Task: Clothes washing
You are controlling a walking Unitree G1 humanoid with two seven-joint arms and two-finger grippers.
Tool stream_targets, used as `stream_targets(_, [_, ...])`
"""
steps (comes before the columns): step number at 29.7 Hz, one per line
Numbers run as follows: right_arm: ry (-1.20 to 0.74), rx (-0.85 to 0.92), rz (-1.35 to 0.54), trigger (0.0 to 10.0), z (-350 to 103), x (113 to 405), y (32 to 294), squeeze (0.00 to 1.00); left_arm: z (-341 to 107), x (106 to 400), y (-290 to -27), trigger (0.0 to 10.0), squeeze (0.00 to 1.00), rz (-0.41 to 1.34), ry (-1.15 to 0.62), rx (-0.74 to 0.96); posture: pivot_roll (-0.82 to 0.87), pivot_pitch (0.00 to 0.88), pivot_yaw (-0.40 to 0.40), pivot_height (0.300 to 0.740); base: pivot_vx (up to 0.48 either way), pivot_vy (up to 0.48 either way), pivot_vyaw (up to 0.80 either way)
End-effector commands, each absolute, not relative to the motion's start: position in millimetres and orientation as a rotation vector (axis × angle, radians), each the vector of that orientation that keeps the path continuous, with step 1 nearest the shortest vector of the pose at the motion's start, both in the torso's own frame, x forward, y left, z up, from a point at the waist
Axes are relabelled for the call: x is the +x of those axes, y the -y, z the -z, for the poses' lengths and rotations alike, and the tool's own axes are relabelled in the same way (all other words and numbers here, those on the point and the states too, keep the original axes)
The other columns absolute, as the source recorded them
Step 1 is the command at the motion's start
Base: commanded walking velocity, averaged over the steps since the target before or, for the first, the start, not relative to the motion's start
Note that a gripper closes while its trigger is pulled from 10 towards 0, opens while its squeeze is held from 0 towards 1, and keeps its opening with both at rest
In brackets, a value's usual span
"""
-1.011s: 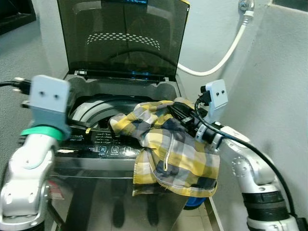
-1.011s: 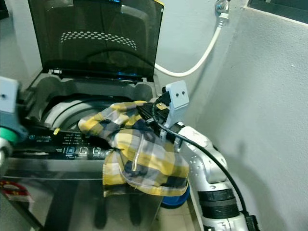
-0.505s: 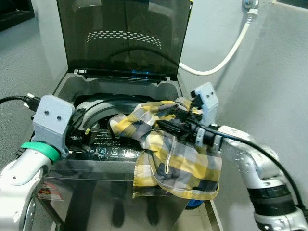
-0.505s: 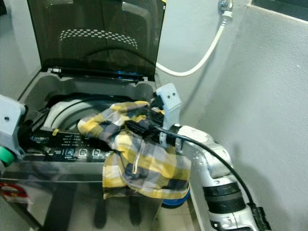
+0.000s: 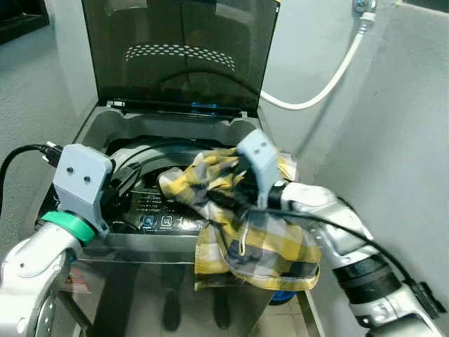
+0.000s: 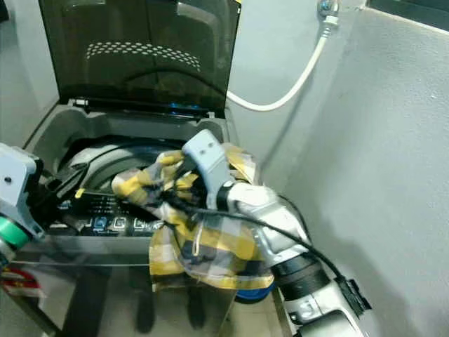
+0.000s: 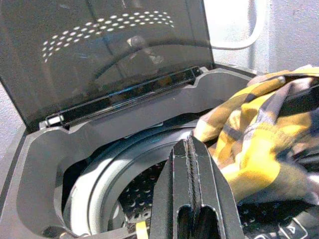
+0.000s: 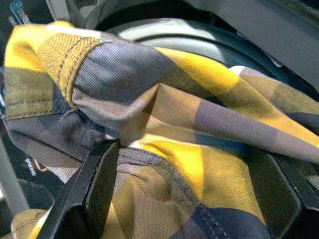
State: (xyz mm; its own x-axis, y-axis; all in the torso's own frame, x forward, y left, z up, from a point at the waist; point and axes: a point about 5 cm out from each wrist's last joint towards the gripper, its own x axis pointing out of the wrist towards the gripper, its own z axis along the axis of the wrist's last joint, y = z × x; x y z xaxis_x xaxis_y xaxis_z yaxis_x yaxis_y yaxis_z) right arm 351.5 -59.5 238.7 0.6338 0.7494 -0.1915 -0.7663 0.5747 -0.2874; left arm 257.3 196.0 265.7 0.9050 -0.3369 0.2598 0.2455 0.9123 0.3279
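Note:
A yellow and grey plaid shirt [image 5: 263, 242] lies draped over the front right rim of the top-loading washing machine [image 5: 175, 116], partly hanging down its front. The lid [image 5: 182, 49] stands open and the perforated drum [image 7: 137, 196] shows below. My right gripper [image 8: 187, 159] is pressed into the bunched shirt at the drum's edge, open, with its fingers [image 8: 97, 181] spread wide and cloth between them. My left gripper [image 7: 191, 164] hovers over the drum's front left edge, shut on nothing.
The control panel [image 5: 158, 210] runs along the machine's front edge. A white hose [image 5: 330, 77] curves from the wall tap to the back of the machine. A grey wall [image 5: 393, 154] stands close on the right. Something blue [image 5: 284, 295] sits on the floor under the shirt.
My right arm has swung left across the shirt toward the drum, pushing the cloth's upper part with it. My left arm has dropped lower and nearer the drum's front edge.

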Motion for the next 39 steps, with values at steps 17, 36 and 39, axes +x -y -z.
stream_targets(17, [0.123,-0.296,-0.901,0.0,-282,368,13,0.00,-266,256,-202,10.0,0.00,0.233,0.331,0.343,0.07,0.058,-0.056,0.740,0.000,0.000,0.00])
stream_targets(36, [0.461,0.189,-0.730,10.0,-392,379,12,0.00,-262,255,-193,10.0,0.00,0.243,0.336,0.366,0.07,0.049,-0.067,0.740,0.000,0.000,0.00])
stream_targets(39, [0.453,0.156,-0.669,10.0,-377,388,32,0.00,-262,254,-195,10.0,0.00,0.239,0.338,0.370,0.08,0.046,-0.068,0.740,0.000,0.000,0.00])
